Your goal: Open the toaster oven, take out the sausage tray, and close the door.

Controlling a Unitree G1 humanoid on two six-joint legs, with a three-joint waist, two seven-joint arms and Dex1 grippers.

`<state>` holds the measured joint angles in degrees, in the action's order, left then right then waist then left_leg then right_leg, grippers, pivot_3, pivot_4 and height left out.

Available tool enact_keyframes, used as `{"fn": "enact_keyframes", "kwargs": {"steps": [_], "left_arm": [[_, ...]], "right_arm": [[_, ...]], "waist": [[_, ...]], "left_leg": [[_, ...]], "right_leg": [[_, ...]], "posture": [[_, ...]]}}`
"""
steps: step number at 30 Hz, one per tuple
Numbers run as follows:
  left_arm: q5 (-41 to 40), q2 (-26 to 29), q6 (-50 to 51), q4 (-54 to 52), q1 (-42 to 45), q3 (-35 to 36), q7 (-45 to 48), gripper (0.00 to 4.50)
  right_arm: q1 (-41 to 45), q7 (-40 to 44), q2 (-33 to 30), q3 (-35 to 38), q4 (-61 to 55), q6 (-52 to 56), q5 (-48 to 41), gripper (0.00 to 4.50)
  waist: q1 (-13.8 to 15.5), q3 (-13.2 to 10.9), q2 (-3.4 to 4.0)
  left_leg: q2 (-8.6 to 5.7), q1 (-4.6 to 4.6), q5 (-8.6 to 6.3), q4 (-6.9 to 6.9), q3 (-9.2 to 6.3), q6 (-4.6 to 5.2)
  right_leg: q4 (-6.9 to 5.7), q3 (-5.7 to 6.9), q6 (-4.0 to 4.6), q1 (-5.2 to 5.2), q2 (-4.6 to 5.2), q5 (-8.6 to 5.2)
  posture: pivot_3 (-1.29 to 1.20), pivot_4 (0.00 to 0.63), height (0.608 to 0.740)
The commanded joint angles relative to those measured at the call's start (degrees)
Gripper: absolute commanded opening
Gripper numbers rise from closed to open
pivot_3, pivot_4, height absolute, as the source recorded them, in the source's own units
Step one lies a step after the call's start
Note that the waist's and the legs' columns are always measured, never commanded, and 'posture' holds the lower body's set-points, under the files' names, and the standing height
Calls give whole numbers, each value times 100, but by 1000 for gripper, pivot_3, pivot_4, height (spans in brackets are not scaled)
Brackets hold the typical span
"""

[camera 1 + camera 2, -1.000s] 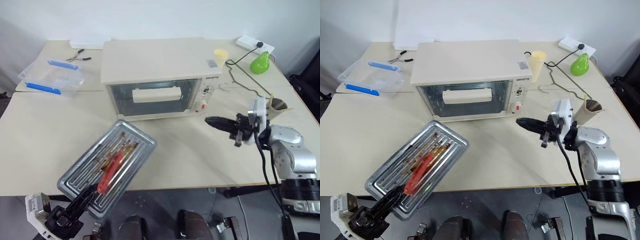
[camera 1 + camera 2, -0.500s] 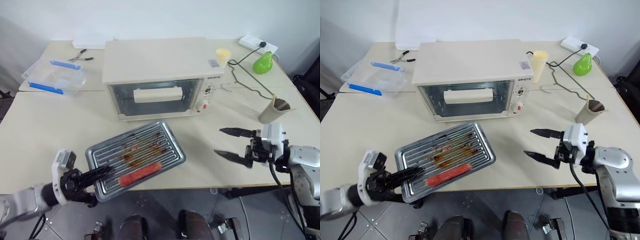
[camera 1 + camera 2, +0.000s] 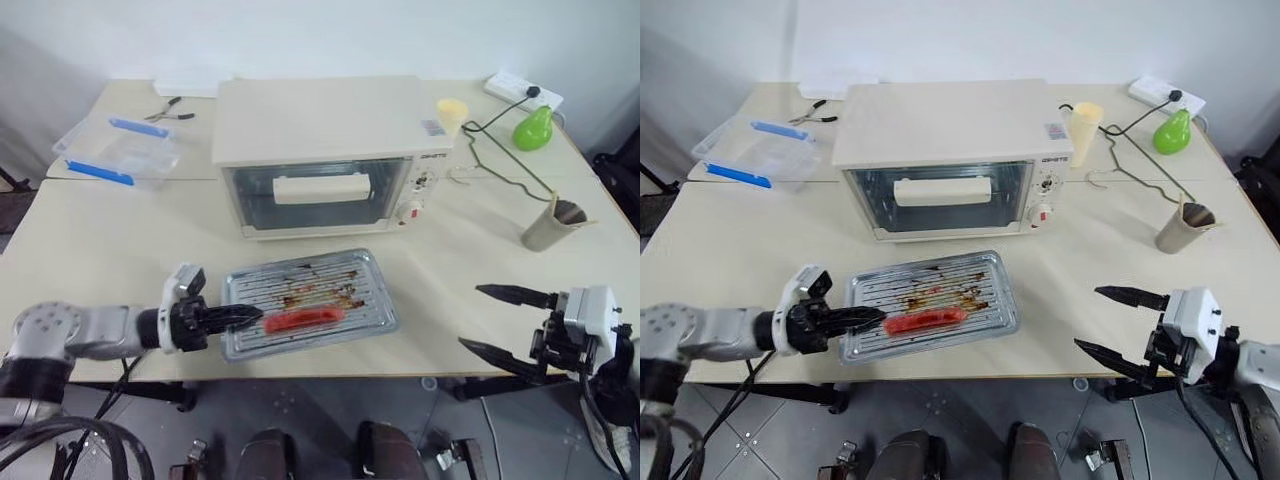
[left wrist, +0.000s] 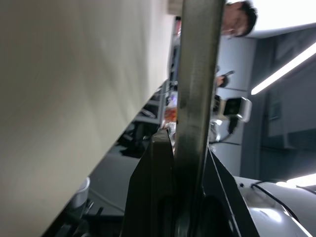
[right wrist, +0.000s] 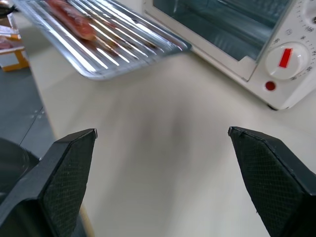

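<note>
Cream table (image 3: 100, 250) against white wall. Sausage tray (image 3: 310, 303) lies in front of toaster oven (image 3: 325, 150), near table's front edge, one red sausage (image 3: 303, 320) on it. Left gripper (image 3: 245, 315) clamped on tray's left rim. Door (image 3: 320, 193) of oven shut, bar handle across glass. Right gripper (image 3: 500, 320) right of oven and nearer front edge, fingers spread wide, holding nothing. Clear box with blue clips (image 3: 118, 155) left of oven; paper cup (image 3: 548, 226) and green pear (image 3: 533, 128) right of oven.

Cream-white toaster oven (image 3: 330, 150) with red switch, shiny silver ridged sausage tray (image 3: 310, 300), red-brown sausage (image 3: 303, 320), green pear (image 3: 533, 128)
</note>
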<state>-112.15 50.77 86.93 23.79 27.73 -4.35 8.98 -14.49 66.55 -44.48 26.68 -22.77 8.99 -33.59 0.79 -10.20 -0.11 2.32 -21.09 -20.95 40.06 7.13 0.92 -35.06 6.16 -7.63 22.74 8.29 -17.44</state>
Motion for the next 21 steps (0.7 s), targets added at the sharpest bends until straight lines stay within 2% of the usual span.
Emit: {"fn": "enact_keyframes", "kwargs": {"steps": [1,7,10,15,21], "left_arm": [[-85,-328,-279,185,336,-62,-809,0],[-85,-784,-744,-199,557,-123,-1895,0],[-85,-1055,-711,-211,584,-103,-2162,0],[-85,-1199,-689,-482,558,-195,-2345,0],[455,-1404,-1059,-937,525,78,-2308,1704]], "right_arm": [[-128,-177,34,265,-374,20,-178,4458],[-321,-411,108,221,-607,14,-200,4458],[-322,-493,123,167,-673,28,-210,4458],[-311,-585,144,95,-727,22,-215,4458],[-242,-655,146,-34,-728,19,-203,4500]], "waist": [[24,0,-1],[67,-2,-8],[78,-1,-9],[72,0,-12],[73,0,-12]], "left_leg": [[-4,4,1,0,0,2],[-7,1,4,-1,-11,0],[-18,1,8,4,-23,8],[-23,1,9,2,-25,9],[-27,0,11,3,-26,11]], "right_leg": [[-1,-5,0,-3,3,0],[-4,-5,-3,-2,4,1],[1,-7,-6,-16,10,3],[1,-6,-8,-17,13,4],[4,-6,-9,-18,13,5]], "posture": [[0,150,740],[0,150,740],[0,150,740],[0,150,740],[0,150,740]]}}
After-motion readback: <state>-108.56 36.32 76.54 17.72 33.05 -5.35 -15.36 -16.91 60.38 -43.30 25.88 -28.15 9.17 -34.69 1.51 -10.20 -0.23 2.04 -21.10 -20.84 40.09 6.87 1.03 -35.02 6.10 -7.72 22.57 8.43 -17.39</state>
